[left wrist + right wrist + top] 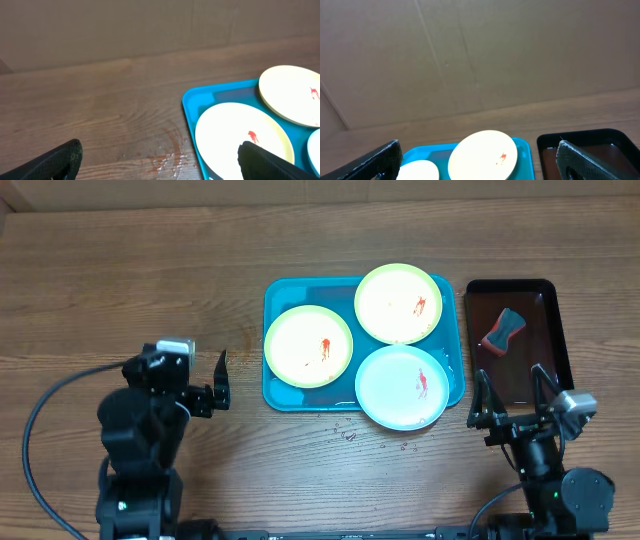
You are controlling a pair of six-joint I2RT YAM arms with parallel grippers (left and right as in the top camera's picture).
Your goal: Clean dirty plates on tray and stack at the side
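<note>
No writing, label, brand mark or number could be read on anything in the three views.

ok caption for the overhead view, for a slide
Three smeared plates on teal tray; left gripper, right gripper open.

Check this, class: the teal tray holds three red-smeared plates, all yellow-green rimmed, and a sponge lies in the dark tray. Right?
Not all: the overhead view shows two yellow-green plates and one pale blue plate. The rest holds: three red-smeared plates on the teal tray, a sponge in the dark tray.
</note>
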